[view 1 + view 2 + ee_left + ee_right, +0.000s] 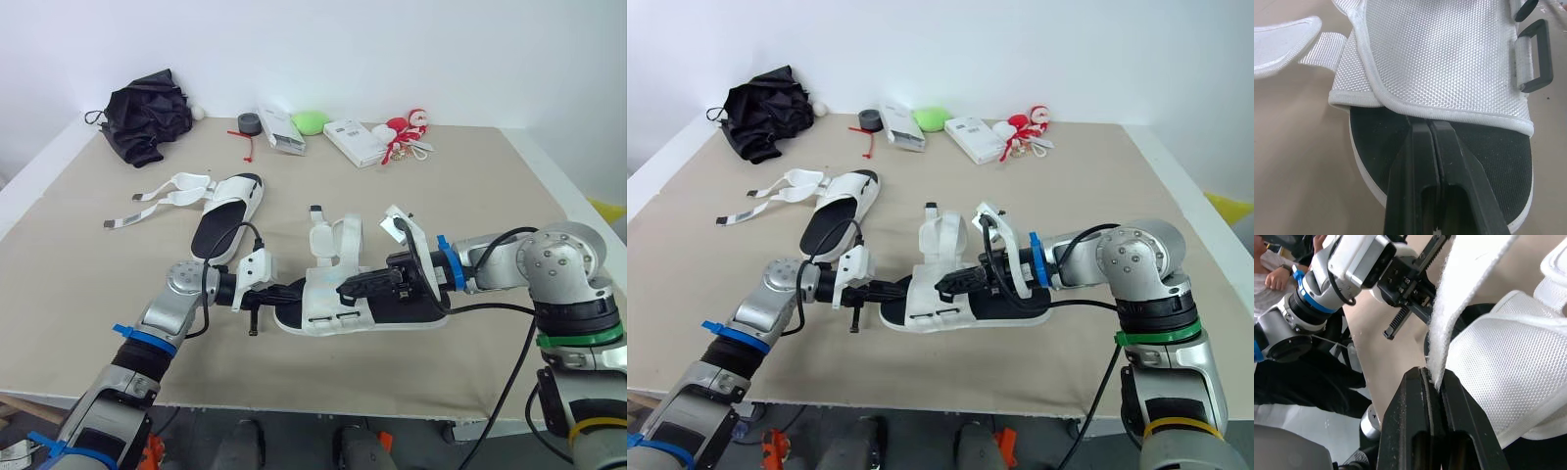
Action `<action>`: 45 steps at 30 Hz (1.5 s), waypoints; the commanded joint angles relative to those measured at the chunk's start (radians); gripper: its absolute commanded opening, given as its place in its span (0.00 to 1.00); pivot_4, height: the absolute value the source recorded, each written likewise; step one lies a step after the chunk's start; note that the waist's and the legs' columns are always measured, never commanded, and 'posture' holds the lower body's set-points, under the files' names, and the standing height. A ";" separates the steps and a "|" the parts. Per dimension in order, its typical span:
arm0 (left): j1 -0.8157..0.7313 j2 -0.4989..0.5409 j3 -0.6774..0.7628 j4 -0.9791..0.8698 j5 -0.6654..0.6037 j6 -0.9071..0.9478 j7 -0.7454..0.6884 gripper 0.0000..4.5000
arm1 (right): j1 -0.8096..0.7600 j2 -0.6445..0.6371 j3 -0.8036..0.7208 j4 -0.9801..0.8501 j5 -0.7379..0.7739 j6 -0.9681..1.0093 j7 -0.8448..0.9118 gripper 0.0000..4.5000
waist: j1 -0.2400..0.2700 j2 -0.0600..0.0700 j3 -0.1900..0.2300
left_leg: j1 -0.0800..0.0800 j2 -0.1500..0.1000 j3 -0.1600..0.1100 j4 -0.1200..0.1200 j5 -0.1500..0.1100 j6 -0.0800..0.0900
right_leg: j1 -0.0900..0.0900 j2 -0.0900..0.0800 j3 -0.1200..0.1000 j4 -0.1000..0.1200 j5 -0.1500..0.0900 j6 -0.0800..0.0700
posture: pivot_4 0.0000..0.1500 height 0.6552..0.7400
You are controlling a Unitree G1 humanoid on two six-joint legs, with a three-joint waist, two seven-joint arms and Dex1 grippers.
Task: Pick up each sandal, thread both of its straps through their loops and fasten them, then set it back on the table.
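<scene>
A white sandal with a black footbed (377, 308) lies on the tan table (88, 284) between my arms. My left gripper (292, 292) is at its near-left end, shut at the hem of the white mesh upper (1440, 58), its fingers (1420, 161) resting on the footbed. My right gripper (346, 288) reaches in from the right and is shut on a white strap (1459, 289) of this sandal. Black loops (1535, 56) sit on the upper's side. The second sandal (227, 211) lies further back left, its straps (157, 201) spread loose.
Along the far edge lie a black bundle of cloth (147, 116), a tape roll (248, 122), white boxes (355, 141), a green object (312, 121) and red-and-white items (407, 132). A seated person (1271, 271) is off the near side of the table.
</scene>
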 commanded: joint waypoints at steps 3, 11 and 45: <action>0.057 0.018 -0.053 0.079 0.088 0.045 0.032 0.00 | -0.042 -0.010 0.011 0.020 -0.046 0.006 0.084 0.00 | 0.000 0.000 0.000 | 0.000 0.000 0.000 0.000 0.000 0.000 | 0.000 0.000 0.000 0.000 0.000 0.000 | 1.00 0.98; 0.069 0.024 -0.050 0.062 0.087 0.054 0.035 0.00 | -0.043 0.000 0.031 0.035 -0.103 0.013 0.132 0.00 | 0.000 0.000 0.000 | 0.000 0.000 0.000 0.000 0.000 0.000 | 0.000 0.000 0.000 0.000 0.000 0.000 | 1.00 0.98; 0.091 0.036 -0.046 0.039 0.081 0.069 0.047 0.00 | 0.015 -0.040 0.195 -0.044 -0.213 -0.018 0.181 0.00 | -0.001 0.001 -0.003 | 0.001 -0.001 -0.001 0.000 0.000 0.000 | 0.001 0.000 -0.001 0.000 0.000 0.001 | 1.00 0.98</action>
